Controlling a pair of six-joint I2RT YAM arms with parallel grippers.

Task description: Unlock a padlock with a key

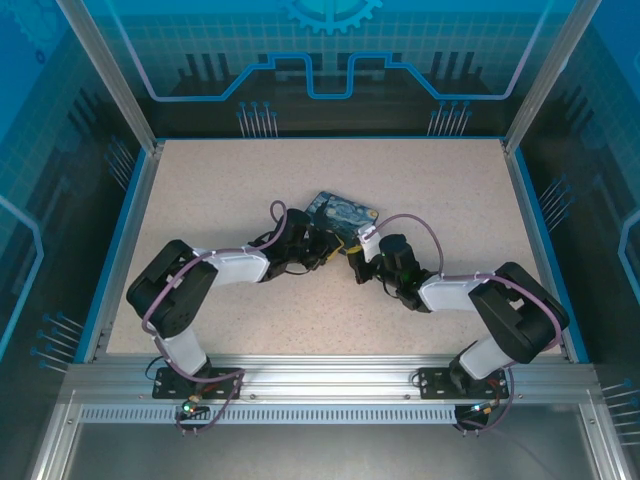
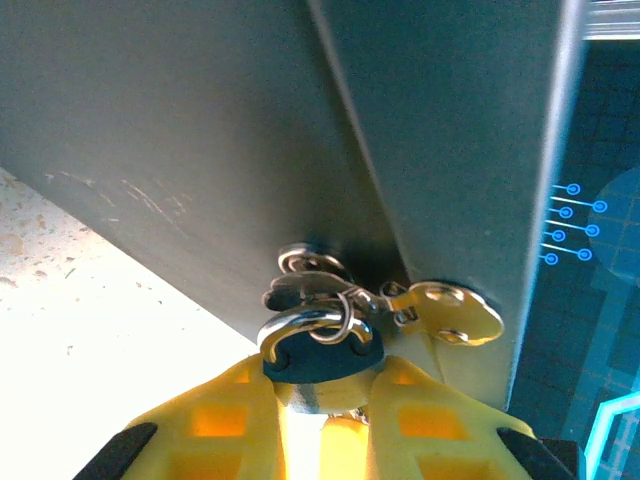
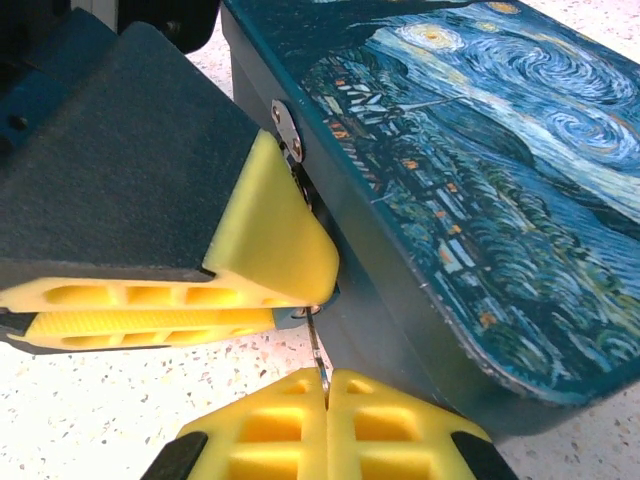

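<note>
The padlock (image 2: 318, 360) has a dark top and a silver shackle that hooks through the clasp on the side of the painted tin (image 1: 345, 209). My left gripper (image 2: 322, 385) is shut on the padlock's body, one yellow finger on each side. In the right wrist view the left gripper's fingers (image 3: 268, 235) cover the padlock, of which just a grey sliver (image 3: 298, 312) peeks out. The key (image 3: 317, 350) is a thin metal blade rising from my right gripper (image 3: 328, 378), which is shut on it. Its tip reaches the padlock's underside. From above, both grippers (image 1: 322, 243) (image 1: 352, 262) meet at the tin's near side.
A brass-coloured flat tab (image 2: 455, 312) is riveted to the tin's side beside the shackle. The swirl-printed tin (image 3: 480, 150) lies flat on the speckled table (image 1: 250, 180). Blue rails and aluminium posts (image 1: 120, 90) frame the table.
</note>
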